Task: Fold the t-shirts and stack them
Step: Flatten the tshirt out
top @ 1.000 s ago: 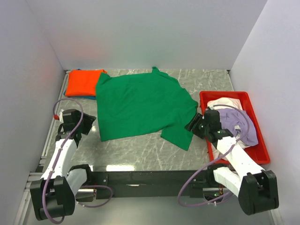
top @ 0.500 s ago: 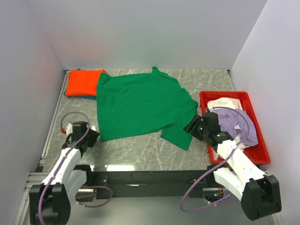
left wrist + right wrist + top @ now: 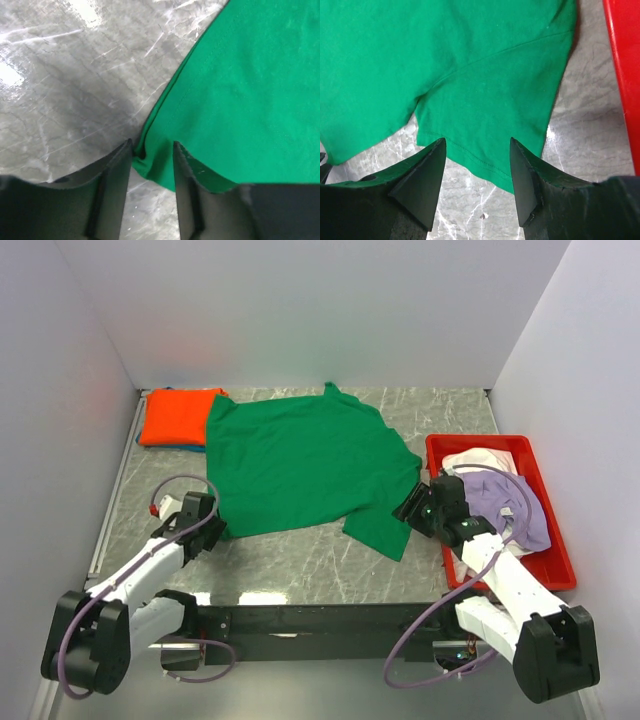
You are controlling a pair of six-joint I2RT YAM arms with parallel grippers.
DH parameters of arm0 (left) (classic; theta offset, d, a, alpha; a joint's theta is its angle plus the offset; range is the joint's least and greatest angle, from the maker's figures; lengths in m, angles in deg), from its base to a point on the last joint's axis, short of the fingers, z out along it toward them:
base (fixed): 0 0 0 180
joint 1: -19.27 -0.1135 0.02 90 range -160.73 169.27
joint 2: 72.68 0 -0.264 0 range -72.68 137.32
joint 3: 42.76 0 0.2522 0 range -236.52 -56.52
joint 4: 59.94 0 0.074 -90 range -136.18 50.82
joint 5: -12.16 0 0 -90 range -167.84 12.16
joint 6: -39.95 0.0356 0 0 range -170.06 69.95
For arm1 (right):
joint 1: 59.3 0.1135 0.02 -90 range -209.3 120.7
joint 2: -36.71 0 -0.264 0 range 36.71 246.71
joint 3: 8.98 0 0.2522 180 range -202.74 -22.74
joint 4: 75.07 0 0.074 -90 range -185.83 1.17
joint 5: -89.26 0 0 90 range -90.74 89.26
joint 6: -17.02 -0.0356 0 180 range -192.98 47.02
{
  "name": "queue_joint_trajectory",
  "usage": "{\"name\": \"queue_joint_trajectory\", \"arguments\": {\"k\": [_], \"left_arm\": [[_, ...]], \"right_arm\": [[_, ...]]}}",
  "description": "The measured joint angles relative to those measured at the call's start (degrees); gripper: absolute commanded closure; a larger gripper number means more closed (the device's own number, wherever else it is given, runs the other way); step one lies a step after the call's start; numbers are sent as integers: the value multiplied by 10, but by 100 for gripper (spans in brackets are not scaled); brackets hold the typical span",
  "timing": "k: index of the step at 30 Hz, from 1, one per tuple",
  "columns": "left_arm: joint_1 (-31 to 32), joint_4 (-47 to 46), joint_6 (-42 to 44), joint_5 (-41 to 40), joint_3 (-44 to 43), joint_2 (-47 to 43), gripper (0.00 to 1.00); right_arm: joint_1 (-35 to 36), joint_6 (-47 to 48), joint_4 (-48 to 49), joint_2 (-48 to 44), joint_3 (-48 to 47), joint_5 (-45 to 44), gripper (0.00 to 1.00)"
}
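A bright green t-shirt point(image 3: 300, 460) lies spread flat across the middle of the table. My left gripper point(image 3: 207, 516) is at its near-left corner. In the left wrist view that corner point(image 3: 160, 165) sits between the half-narrowed fingers of the left gripper point(image 3: 152, 145). My right gripper point(image 3: 412, 508) is open at the shirt's right sleeve. In the right wrist view the sleeve hem point(image 3: 485, 160) lies between the spread tips of the right gripper point(image 3: 477, 142). A folded orange t-shirt point(image 3: 178, 416) lies on a blue one point(image 3: 185, 447) at the back left.
A red tray point(image 3: 558, 540) at the right holds a lilac t-shirt point(image 3: 520, 505) and a white one point(image 3: 480, 462). Its rim point(image 3: 622, 65) is close to the right gripper's right side. White walls enclose the table on three sides.
My left arm has swung right and down from the table's left edge to the green shirt's corner, and its jaws have narrowed. The right gripper has hardly moved.
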Motion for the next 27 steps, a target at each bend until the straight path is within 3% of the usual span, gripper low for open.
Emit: {"name": "queue_joint_trajectory", "arguments": {"k": [1,5,7,15,23,27], "left_arm": [[2,-1,-1,-4,-3,8,60],[7,-4,-8,-16,-8,30,93],[7,-5,-5,-18,-10,36,99],[-12,35,21,-30,-37,40,99],[-162,50,86,-10,-69,-11,99],[-208,51,113,5,-82,-12,100]], "right_arm": [[0,0,-1,1,-2,-2,40],[0,2,-2,6,-6,-4,40],[0,2,-2,10,-6,-4,40],[0,11,-12,23,-6,-6,40],[0,12,-21,32,-6,-7,40],[14,6,-18,32,-1,-4,40]]}}
